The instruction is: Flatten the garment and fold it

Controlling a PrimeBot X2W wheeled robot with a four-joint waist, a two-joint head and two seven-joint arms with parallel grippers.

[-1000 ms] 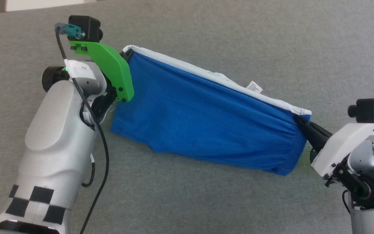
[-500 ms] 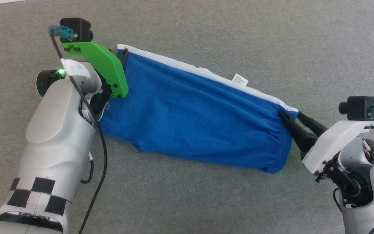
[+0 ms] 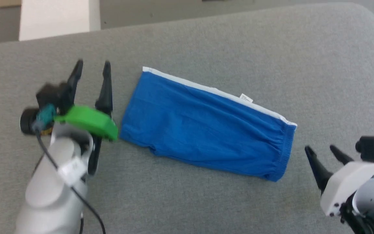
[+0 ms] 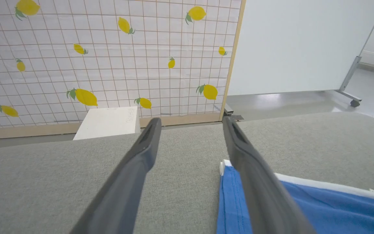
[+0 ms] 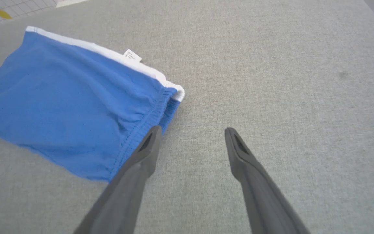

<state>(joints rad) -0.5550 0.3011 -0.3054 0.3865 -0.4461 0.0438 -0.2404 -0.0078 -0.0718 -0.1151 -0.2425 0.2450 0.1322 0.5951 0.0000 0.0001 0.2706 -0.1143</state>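
Observation:
The blue shorts point(image 3: 206, 125) lie flat and folded lengthwise on the grey surface, white stripe along the far edge, small white tag point(image 3: 246, 97) sticking out, gathered waistband at the right end. In the head view my left gripper point(image 3: 93, 68) stands open just left of the shorts' left end, holding nothing. My right gripper point(image 3: 321, 151) is open too, a short way right of the waistband. The right wrist view has the shorts point(image 5: 76, 104) to the left of my open fingers point(image 5: 141, 159). A corner of the shorts point(image 4: 304, 208) lies under my right-hand finger in the left wrist view.
The grey padded surface point(image 3: 206, 201) stretches all round the shorts; its far edge runs across the top of the head view. Beyond it stand a lemon-print screen point(image 4: 102, 55), a white board point(image 4: 304, 45) and a white box point(image 4: 107, 122).
Both grippers have let go of the shorts, opened and drawn back. The shorts now lie flat on the surface. The head camera has tilted, showing the far edge.

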